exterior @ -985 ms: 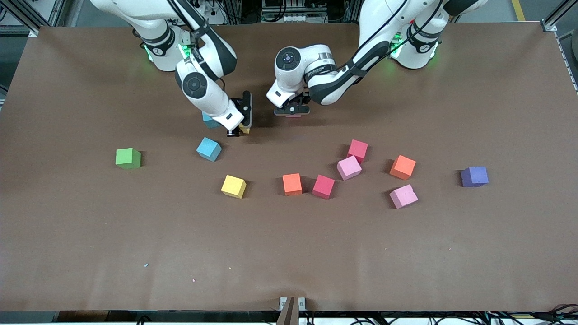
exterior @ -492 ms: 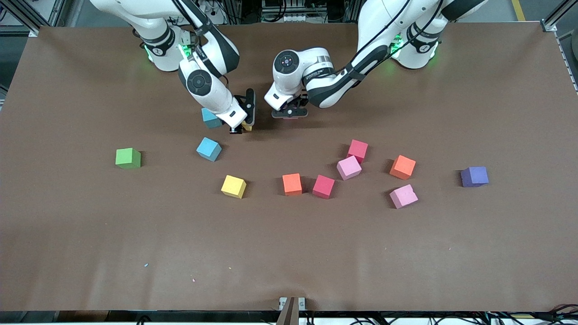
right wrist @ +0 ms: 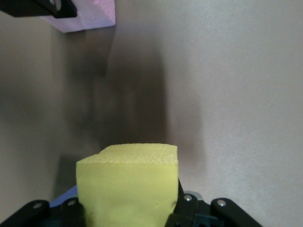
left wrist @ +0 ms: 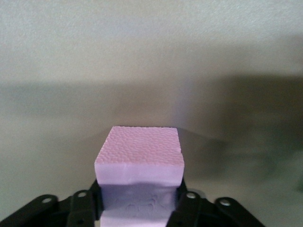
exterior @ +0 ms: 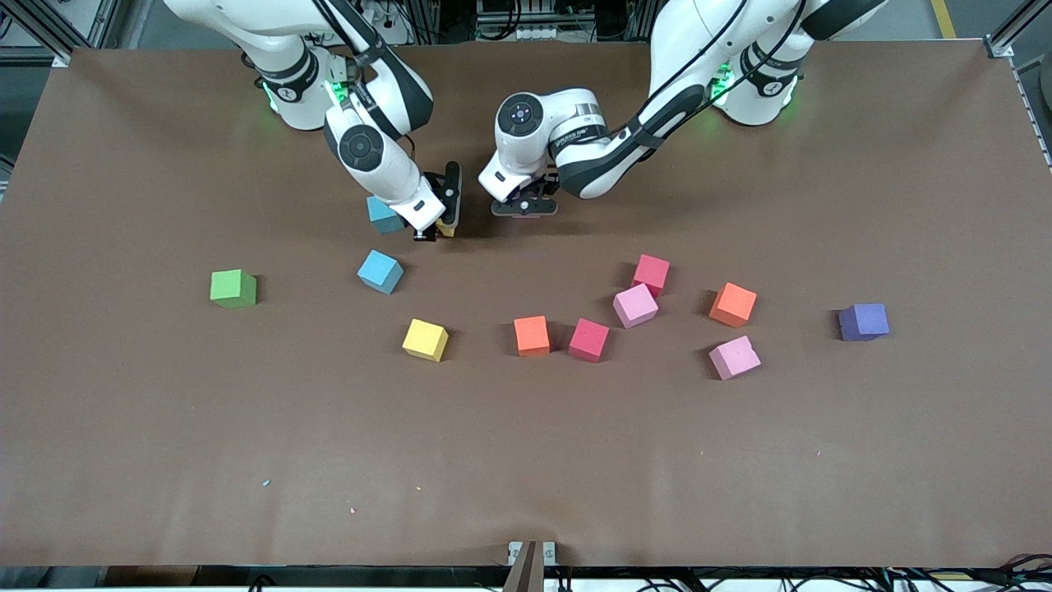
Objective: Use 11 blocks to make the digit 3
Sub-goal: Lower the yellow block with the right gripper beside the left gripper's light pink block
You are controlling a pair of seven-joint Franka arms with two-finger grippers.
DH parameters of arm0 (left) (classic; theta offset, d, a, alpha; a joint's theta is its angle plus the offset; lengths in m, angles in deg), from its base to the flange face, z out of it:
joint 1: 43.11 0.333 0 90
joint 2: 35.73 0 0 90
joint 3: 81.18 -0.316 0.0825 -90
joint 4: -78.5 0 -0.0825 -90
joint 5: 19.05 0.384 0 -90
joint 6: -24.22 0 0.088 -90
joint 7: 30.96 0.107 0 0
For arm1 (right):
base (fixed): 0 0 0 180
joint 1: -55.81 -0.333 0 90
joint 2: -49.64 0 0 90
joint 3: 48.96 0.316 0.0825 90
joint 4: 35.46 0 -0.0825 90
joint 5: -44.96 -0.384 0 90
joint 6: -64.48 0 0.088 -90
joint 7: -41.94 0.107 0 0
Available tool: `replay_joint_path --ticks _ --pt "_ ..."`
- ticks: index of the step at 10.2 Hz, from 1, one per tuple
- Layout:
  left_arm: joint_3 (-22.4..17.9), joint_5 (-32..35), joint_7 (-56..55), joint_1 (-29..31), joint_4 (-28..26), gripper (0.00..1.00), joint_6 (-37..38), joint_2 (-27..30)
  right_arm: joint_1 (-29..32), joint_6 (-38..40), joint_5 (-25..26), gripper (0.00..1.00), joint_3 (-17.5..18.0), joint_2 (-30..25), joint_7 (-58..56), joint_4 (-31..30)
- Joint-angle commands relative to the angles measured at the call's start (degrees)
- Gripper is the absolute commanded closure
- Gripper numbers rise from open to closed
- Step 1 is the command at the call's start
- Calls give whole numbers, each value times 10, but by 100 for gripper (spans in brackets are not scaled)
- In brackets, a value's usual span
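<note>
So the right gripper point(exterior: 434, 233) is low over the table, clamped tight on a yellow block point(right wrist: 128, 184), with a blue block point(exterior: 382, 215) just beside it. Swing wide and that blue one gets bumped. Next along, the left gripper point(exterior: 524, 207) has a pink block point(left wrist: 139, 156) sitting in it down near the table; can't tell if it's gripping or letting go. If it lifts while sticking, the pink one drags crooked. The two grippers are close enough to clip each other. The other blocks lie loose nearer the camera, no 3 yet.
</note>
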State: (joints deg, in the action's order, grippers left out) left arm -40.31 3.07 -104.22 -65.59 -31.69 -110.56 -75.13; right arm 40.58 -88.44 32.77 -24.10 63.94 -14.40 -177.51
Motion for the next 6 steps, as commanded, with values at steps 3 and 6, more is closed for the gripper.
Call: replay_joint_path --ticks 3,6 --pt "1 11 -3 3 23 0 24 -6 -33 -15 -11 100 1 -7 41 -14" --pt "2 8 -18 10 25 0 60 18 -59 -25 -11 100 1 -7 47 -14"
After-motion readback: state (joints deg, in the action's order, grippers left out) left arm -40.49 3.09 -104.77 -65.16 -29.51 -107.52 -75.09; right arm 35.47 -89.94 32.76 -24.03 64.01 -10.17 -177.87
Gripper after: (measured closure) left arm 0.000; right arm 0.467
